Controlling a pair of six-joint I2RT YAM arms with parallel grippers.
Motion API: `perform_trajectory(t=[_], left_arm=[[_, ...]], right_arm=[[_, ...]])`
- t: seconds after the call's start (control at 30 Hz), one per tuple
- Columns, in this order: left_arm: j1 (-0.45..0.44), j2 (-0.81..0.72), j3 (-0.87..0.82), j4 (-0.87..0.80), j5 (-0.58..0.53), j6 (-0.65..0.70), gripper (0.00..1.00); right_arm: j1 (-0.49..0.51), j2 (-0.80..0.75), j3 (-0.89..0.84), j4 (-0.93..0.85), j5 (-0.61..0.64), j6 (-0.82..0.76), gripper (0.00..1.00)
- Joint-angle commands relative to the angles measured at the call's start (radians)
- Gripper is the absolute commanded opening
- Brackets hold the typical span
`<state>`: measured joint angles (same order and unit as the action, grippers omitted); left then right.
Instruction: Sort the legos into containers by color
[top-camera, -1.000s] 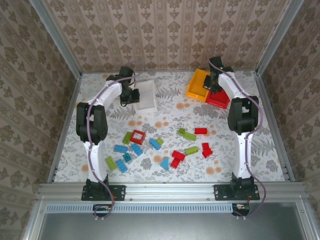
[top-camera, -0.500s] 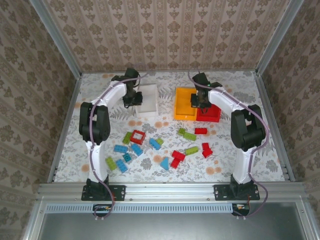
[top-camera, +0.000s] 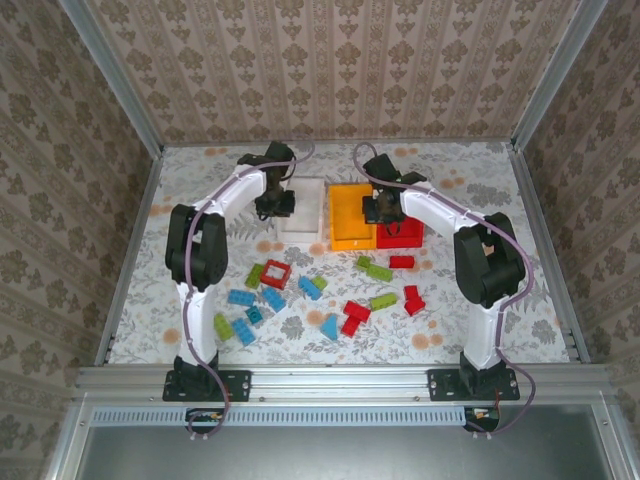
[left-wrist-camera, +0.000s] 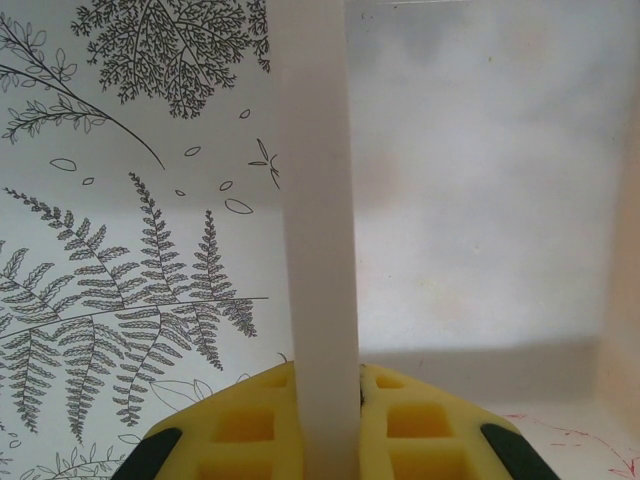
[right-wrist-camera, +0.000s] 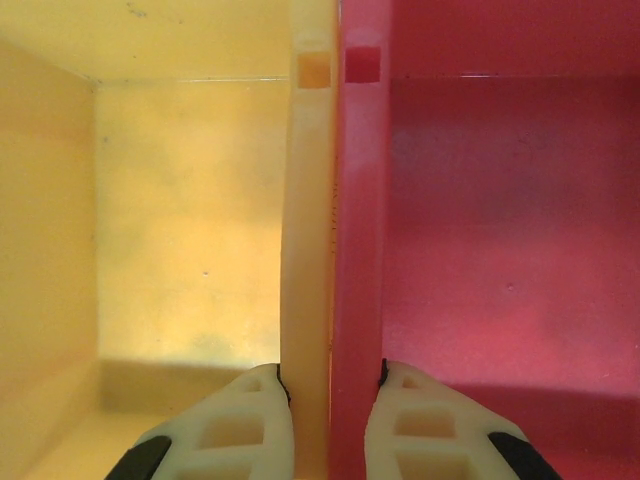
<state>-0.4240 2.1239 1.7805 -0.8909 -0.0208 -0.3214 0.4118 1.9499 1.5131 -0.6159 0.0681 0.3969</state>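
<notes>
pinching the side wall of the white bin, our left gripper is clamped with one finger inside and one outside. our right gripper is closed over two walls at once, the yellow-orange bin and the red bin pressed side by side between its fingers.

from above, both arms reach to the middle of the far half of the table. a second ago the yellow-orange and red bins sat up in the far right corner. the right arm has since dragged the pair leftward and nearer, so the yellow-orange bin now lies just beside the white bin, with the red bin touching its other side. the white one has slid a little to the right to meet them.

all three bins look empty. the legos are loose on the table in front of this row, among them the red square frame and the blue wedge. we judge no sorting has begun. the row now sits close behind the bricks, which should shorten every carry.
</notes>
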Motion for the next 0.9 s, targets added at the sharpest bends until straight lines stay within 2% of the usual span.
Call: perform_trajectory(t=[0.0, 0.13, 0.3, 0.57, 0.77, 0.87], left_arm=[[-0.006, -0.003, -0.005, -0.032, -0.004, -0.014, 0.05], [-0.007, -0.018, -0.010, -0.039, 0.016, -0.036, 0.23], [-0.010, -0.062, -0.018, -0.045, 0.041, -0.070, 0.36], [-0.010, -0.204, -0.059, -0.035, 0.035, -0.132, 0.46], [-0.026, -0.399, -0.236, 0.074, 0.071, -0.126, 0.51], [-0.088, -0.522, -0.361, 0.154, 0.104, -0.079, 0.54]], right_arm=[[0.006, 0.008, 0.028, -0.001, -0.019, 0.026, 0.14], [0.002, -0.020, 0.025, -0.006, -0.013, 0.042, 0.36], [-0.014, -0.062, 0.038, -0.028, -0.007, 0.063, 0.48], [-0.030, -0.211, -0.010, -0.043, 0.009, 0.056, 0.52], [-0.021, -0.410, -0.198, -0.046, 0.005, 0.082, 0.52], [0.002, -0.529, -0.309, -0.083, 0.003, 0.131, 0.52]])
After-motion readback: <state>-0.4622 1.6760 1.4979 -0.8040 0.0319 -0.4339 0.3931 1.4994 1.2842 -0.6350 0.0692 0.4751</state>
